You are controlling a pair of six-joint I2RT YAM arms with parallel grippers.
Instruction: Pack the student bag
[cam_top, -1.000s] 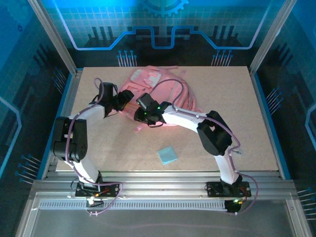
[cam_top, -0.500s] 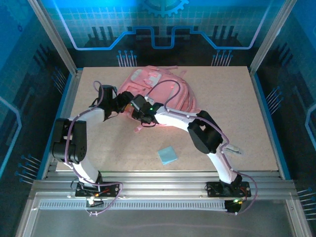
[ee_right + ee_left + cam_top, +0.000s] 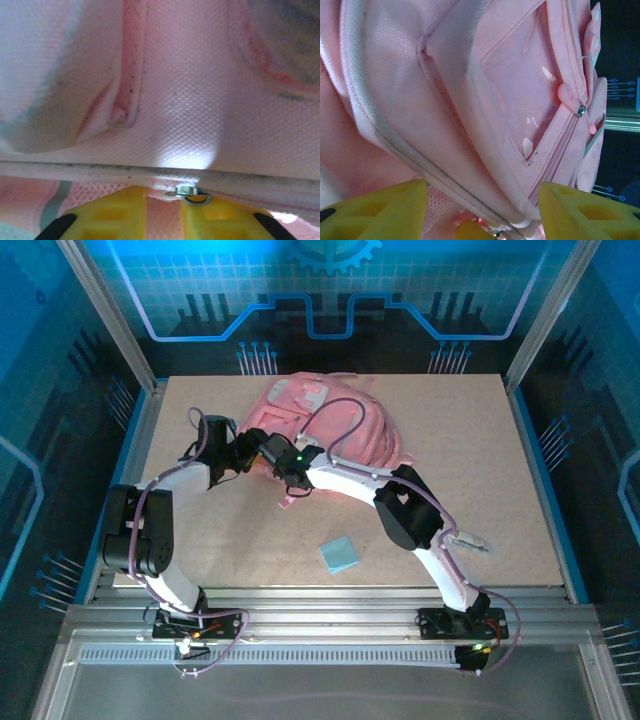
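The student bag (image 3: pixel 335 420) is lying at the upper middle of the tabletop (image 3: pixel 490 480) in the overhead view. It is slumped flat, with its lighter front pockets toward the top of the frame and its straps trailing off to the right.

The left arm is rising from its base at the lower left, folding sharply at its elbow near the left edge of the table. Its forearm is reaching up and to the right toward the bag's left flank. The left gripper (image 3: pixel 251 446) is resting against that flank. In its wrist camera the yellow fingers (image 3: pixel 375 210) are standing well apart at the bottom corners, with the bag's piped rim and zipper running down between them. Fabric is filling the whole gap, and I cannot tell whether the pads are pressing on it.

The right arm is leaning up and left from its base at the lower right and bending at a dark elbow in the middle right. Its white forearm is stretching low across to the bag's near edge. The right gripper (image 3: pixel 274 452) is sitting just beside the left one. In its wrist camera the two yellow fingers (image 3: pixel 115 215) are drawn close together under a pale seam, with a small metal zipper ring (image 3: pixel 189 193) sitting right at their tips. I cannot tell whether they are pinching it.

A small blue square (image 3: pixel 340 555) is lying flat in the lower middle, well apart from the bag.
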